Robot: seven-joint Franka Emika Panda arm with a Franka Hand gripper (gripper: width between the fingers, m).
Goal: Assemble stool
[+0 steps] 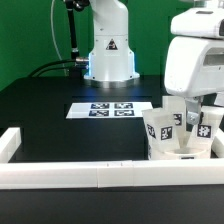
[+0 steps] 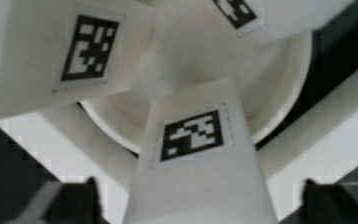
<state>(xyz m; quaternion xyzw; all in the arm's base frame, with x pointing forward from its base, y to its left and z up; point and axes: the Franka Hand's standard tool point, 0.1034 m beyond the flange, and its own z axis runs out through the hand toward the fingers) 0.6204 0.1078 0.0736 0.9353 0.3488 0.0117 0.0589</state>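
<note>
The white stool stands upside down at the exterior view's right. Its round seat [image 1: 181, 152] lies on the table with three tagged legs [image 1: 160, 126] pointing up. My gripper [image 1: 197, 103] hangs just above the legs. In the wrist view the seat's rim [image 2: 318, 85] curves behind the legs. One tagged leg [image 2: 197, 140] runs between my dark fingertips [image 2: 69, 198]. My gripper [image 2: 194, 195] is open, with a narrow gap on each side of that leg. Another leg [image 2: 87, 50] and a third [image 2: 240, 12] show further off.
The marker board [image 1: 112, 109] lies mid-table in front of the robot base [image 1: 108, 55]. Long white border rails [image 1: 90, 175] run along the front edge and both sides, close beside the stool. Cables hang at the back left.
</note>
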